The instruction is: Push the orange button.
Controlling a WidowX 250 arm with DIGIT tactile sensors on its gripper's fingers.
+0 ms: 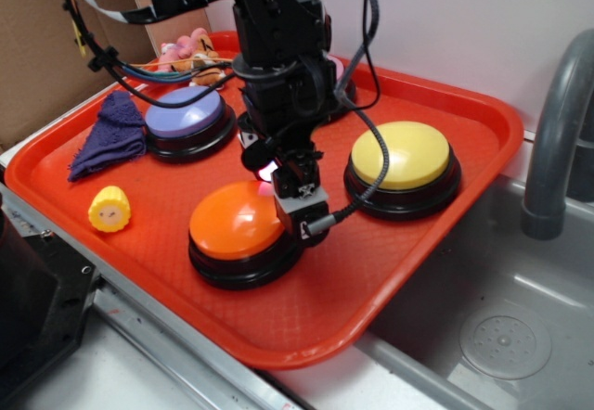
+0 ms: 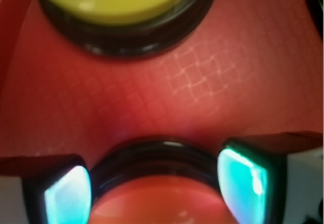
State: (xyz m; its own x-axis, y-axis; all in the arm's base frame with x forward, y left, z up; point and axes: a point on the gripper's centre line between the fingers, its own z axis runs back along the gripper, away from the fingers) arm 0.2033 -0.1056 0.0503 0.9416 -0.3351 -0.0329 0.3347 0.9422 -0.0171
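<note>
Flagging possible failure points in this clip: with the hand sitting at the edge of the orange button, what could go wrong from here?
1. The hand is over the far rim of the orange button, not its centre; a press there may slide off the dome without triggering it.
2. The fingers are spread and straddle the rim, so they may hit the red tray or the black base instead of the cap.
3. The yellow button is close; drifting forward could press it instead.

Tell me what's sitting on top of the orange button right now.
The end effector is over the orange button's right rear edge, fingers apart, straddling the dome. The rest of the cap is bare. Whether the fingers actually touch the dome can't be seen; the arm covers that spot.
</note>
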